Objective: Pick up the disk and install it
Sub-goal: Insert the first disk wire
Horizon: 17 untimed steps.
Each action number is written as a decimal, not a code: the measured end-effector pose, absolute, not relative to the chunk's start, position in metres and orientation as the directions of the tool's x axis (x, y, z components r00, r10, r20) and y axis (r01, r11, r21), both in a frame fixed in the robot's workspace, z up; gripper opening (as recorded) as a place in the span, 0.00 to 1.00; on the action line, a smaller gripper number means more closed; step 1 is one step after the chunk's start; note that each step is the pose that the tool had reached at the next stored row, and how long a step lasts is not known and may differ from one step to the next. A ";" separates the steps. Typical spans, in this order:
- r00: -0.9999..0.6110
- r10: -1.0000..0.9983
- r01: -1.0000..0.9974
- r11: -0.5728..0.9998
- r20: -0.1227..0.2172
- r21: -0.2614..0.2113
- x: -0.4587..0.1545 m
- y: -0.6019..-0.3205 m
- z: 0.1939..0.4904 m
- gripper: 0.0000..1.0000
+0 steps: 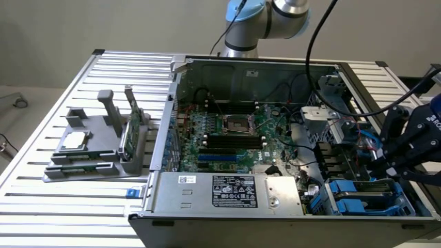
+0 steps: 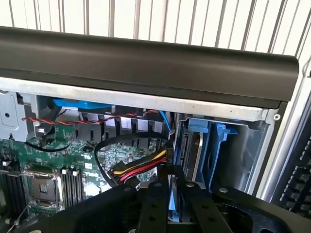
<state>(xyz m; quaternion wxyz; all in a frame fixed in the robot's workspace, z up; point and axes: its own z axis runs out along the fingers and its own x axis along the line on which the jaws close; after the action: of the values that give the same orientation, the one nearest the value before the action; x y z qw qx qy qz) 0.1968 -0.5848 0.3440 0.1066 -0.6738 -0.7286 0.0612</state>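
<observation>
The disk (image 2: 190, 154) is partly hidden behind the gripper (image 2: 171, 187).

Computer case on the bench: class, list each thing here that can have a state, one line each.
Computer case: side panel off, inside exposed.
Processor socket: empty.
Disk: upright in its blue bay.
Gripper: jaws nearly closed, at the disk's edge.
Green circuit stick: upright in grey holder.

An open grey metal computer case (image 1: 276, 67) sits on a slatted aluminium table (image 1: 82, 206), its green motherboard (image 1: 227, 139) exposed. At the exterior view's left, a grey plastic holder (image 1: 96, 150) carries a small square silver chip (image 1: 74, 139) and an upright green circuit stick (image 1: 129, 135).
</observation>
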 end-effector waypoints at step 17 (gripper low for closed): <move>0.044 0.999 0.971 -0.044 -0.004 -0.234 0.194 -0.585 0.341 0.16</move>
<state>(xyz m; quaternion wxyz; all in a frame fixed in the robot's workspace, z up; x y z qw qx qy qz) 0.1944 -0.5848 0.3409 0.0836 -0.7177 -0.6863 0.0829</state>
